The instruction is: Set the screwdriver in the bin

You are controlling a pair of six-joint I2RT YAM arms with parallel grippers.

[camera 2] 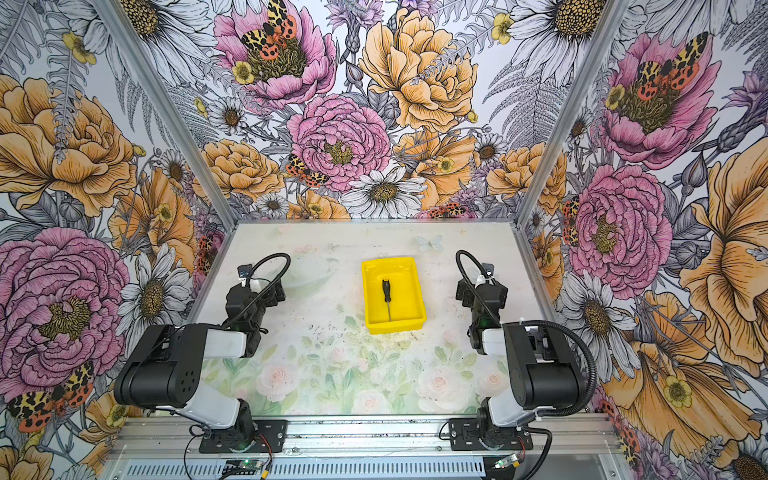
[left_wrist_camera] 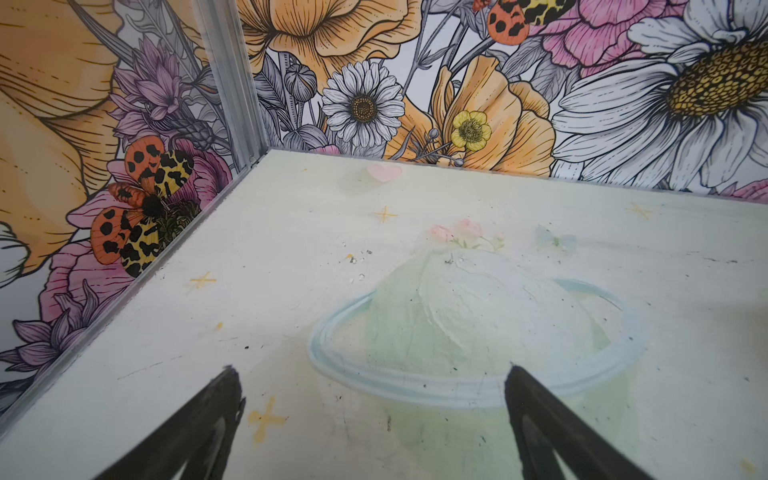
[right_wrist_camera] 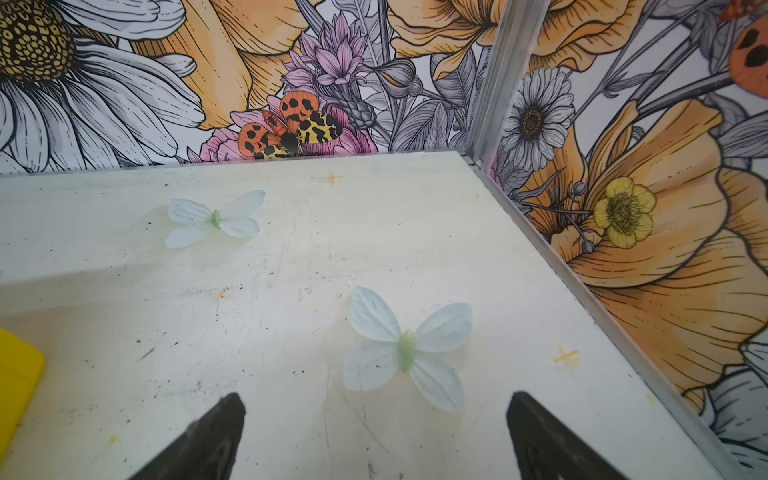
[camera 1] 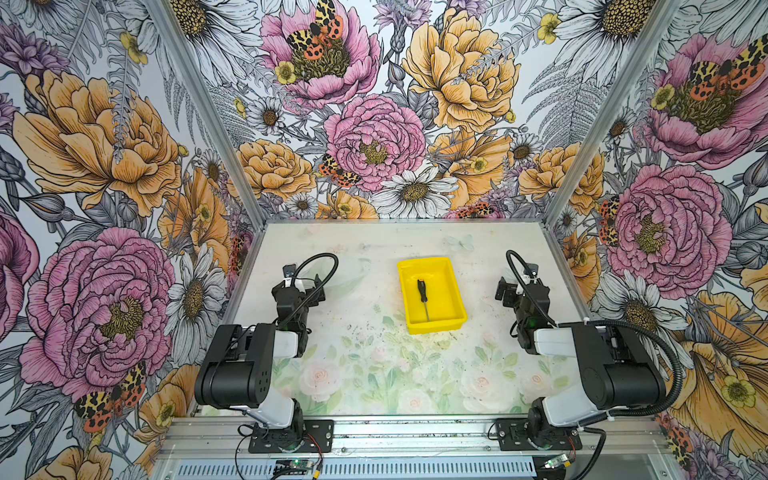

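I count one screwdriver [camera 1: 423,297] and one yellow bin [camera 1: 436,325], and both top views show them together: the screwdriver [camera 2: 387,296] lies flat on the floor of the bin [camera 2: 397,326]. Its black handle points toward the back wall and its thin metal shaft runs toward the near end. It touches nothing but the bin, and it sits a little left of the bin's middle. The bin stands on the desk [camera 1: 361,353], roughly between my two arms and closer to the far half of the surface. I have two pincers, and neither one holds anything. My left pincer [left_wrist_camera: 372,369] is released, with its two dark fingers spread wide over bare desk and nothing between them. It hangs well apart from the bin on the left side. My right pincer [right_wrist_camera: 376,395] is likewise released, its two fingers standing far apart above the desk, again with nothing in the gap. From my right wrist I see only one yellow corner of the bin [right_wrist_camera: 16,374] at the edge of the view, off to the side of the pincer and not touching it. In that same view two pale butterfly pictures are printed on the desk: one butterfly [right_wrist_camera: 407,353] lies just ahead of my fingers and a second butterfly [right_wrist_camera: 216,218] lies farther off toward the wall. Both arms sit folded back on their own sides.
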